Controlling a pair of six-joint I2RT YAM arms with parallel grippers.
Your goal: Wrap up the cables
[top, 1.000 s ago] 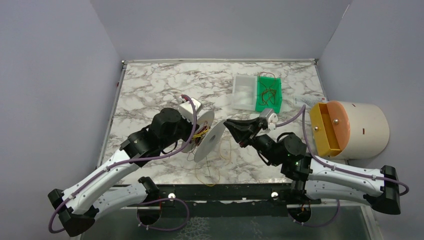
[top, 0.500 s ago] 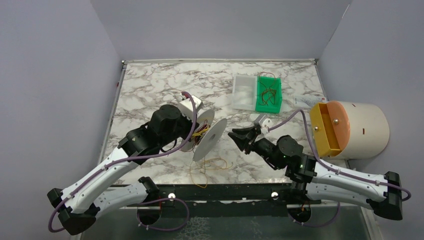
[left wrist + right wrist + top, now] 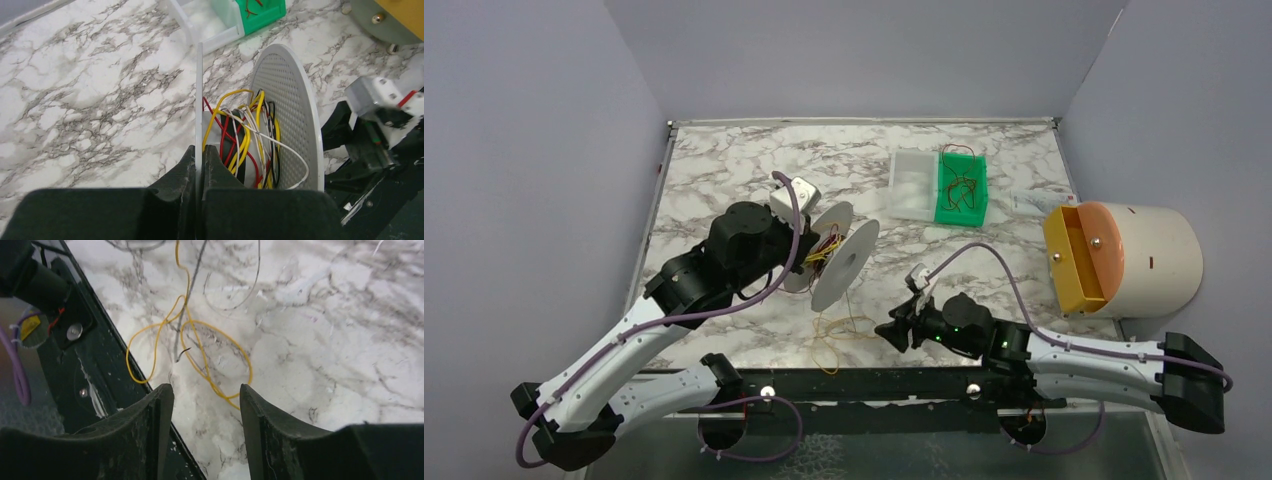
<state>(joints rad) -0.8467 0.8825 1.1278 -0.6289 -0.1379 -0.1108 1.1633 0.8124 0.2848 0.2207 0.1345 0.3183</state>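
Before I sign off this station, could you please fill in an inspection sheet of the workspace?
Surface: marble table, no damage seen.
Job's things: spool with coloured cables wound between its discs; loose yellow cable on the table by the front edge.
Clutter: green tray holding wires, clear tray, orange-fronted drum.
Grippers: left gripper shut on a spool disc; right gripper open, empty, above the loose yellow cable.
Cables: lilac arm cords run along both arms.
Surroundings: plain walls on three sides.
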